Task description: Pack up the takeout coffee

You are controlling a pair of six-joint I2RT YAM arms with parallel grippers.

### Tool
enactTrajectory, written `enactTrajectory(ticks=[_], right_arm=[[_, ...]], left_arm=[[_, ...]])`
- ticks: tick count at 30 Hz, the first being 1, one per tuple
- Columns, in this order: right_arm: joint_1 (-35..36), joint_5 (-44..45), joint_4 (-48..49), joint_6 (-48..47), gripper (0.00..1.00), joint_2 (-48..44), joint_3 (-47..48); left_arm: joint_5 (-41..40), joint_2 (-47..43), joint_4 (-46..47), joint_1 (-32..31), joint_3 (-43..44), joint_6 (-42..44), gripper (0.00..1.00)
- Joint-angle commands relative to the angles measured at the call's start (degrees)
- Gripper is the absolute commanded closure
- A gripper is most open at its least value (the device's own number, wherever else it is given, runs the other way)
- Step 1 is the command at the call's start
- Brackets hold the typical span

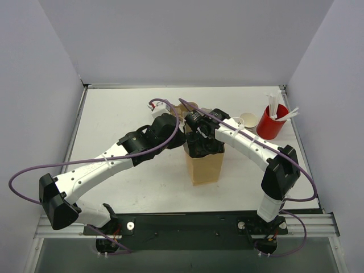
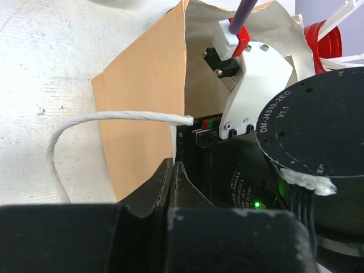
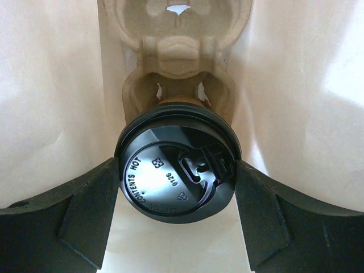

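**Seating the coffee in the bag's carrier**

The takeout coffee [image 3: 176, 170], black lid up, is inside the paper bag [image 3: 51, 85], over the nearer well of the pulp carrier [image 3: 177, 51] on the bag's floor. I cannot tell whether it is seated. The right tool [image 3: 176, 190] pinches it at the lid rim. The left tool [image 2: 172, 170] appears pressed together on the bag's rim, holding the mouth open. Judgement: lower straight down with the cup upright, let go only once it is seated, and keep the wrist off the bag's walls.
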Motion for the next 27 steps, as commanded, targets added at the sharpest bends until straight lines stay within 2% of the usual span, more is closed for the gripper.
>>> enactTrajectory(ticks=[1,27], right_arm=[[0.2,0.3,0.3,1.1,0.62,-0.7,-2.1],[-1.0,0.5,2.9,1.1,0.62,-0.9,-4.3]], left_arm=[[1.4,-1.0,2.7,0.0,0.0,0.0,1.0],[2.0,-0.9,1.5,0.0,0.9,0.4,1.0]])
